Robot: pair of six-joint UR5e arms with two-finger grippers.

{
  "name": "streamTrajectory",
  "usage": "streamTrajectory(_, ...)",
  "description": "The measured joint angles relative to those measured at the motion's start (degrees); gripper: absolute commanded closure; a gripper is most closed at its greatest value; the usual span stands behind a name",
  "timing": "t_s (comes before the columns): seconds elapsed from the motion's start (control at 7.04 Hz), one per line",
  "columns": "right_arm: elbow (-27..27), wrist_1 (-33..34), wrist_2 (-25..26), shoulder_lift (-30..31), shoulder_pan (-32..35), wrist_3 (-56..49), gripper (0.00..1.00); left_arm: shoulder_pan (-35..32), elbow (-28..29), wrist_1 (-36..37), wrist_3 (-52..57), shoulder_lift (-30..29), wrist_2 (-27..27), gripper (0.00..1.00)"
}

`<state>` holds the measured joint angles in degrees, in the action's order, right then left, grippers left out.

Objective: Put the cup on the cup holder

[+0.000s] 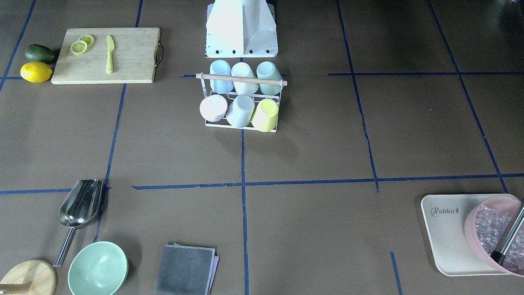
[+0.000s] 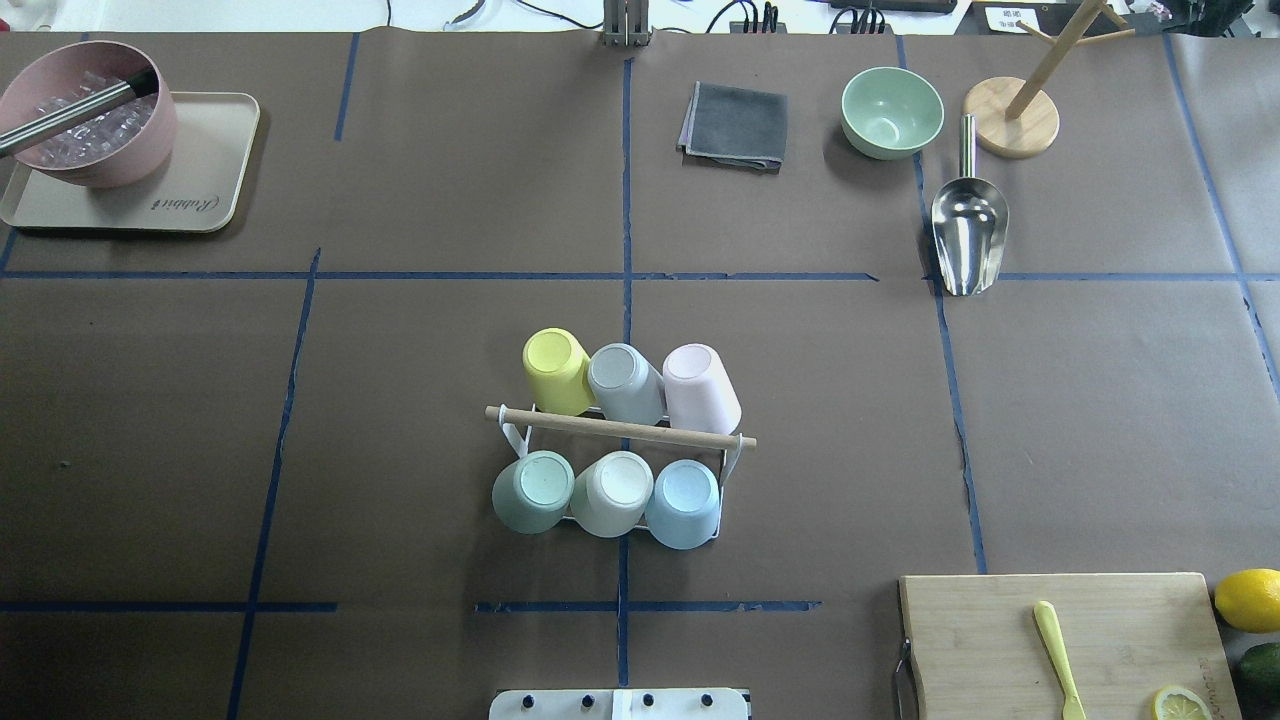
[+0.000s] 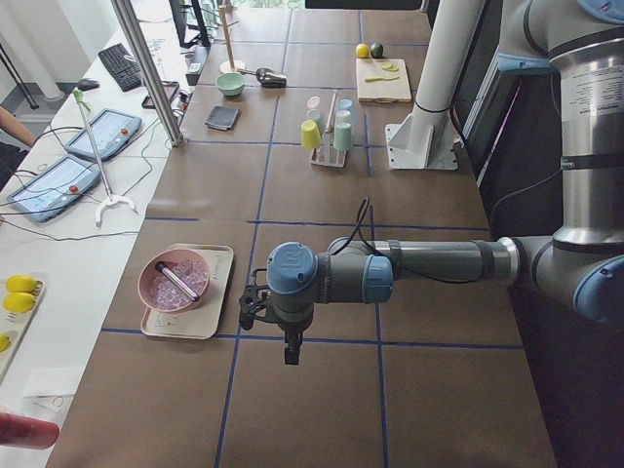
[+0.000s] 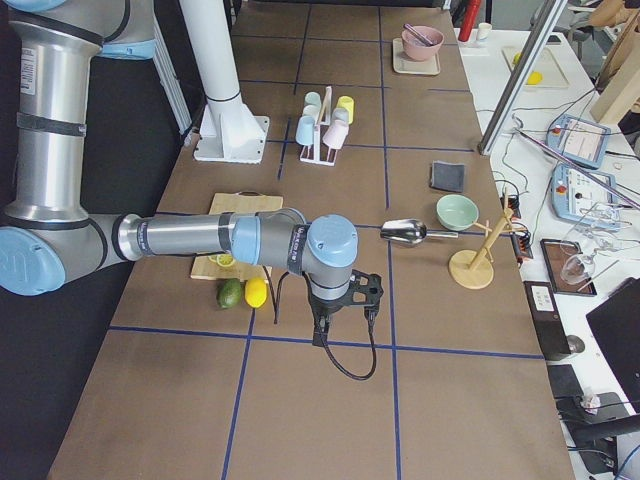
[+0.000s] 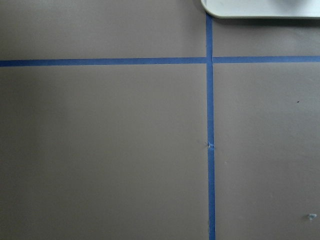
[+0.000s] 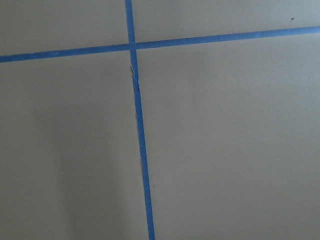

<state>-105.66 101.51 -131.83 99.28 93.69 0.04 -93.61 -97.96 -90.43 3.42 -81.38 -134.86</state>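
Observation:
The cup holder (image 2: 620, 428), a white wire rack with a wooden rod handle, stands at the table's middle; it also shows in the front view (image 1: 241, 79). Six cups sit upside down on its prongs: yellow (image 2: 556, 368), grey (image 2: 624, 381), pink (image 2: 700, 386), green (image 2: 533, 490), white (image 2: 612, 492) and blue (image 2: 684, 500). My left gripper (image 3: 290, 351) shows only in the left side view, above the table's end, far from the rack. My right gripper (image 4: 320, 335) shows only in the right side view, at the other end. I cannot tell whether either is open or shut.
A beige tray (image 2: 200, 200) holds a pink bowl (image 2: 90, 110) of ice. A grey cloth (image 2: 735, 125), green bowl (image 2: 890, 110), metal scoop (image 2: 968, 235) and wooden stand (image 2: 1012, 118) lie at the far side. A cutting board (image 2: 1060, 640) and a lemon (image 2: 1248, 598) lie near right.

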Motion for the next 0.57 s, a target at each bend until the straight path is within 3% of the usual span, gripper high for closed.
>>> streamTrajectory(0.57, 0.0, 0.0, 0.0, 0.0, 0.5, -0.2, 0.0, -0.1, 0.1, 0.0, 0.0, -0.5, 0.0, 0.0)
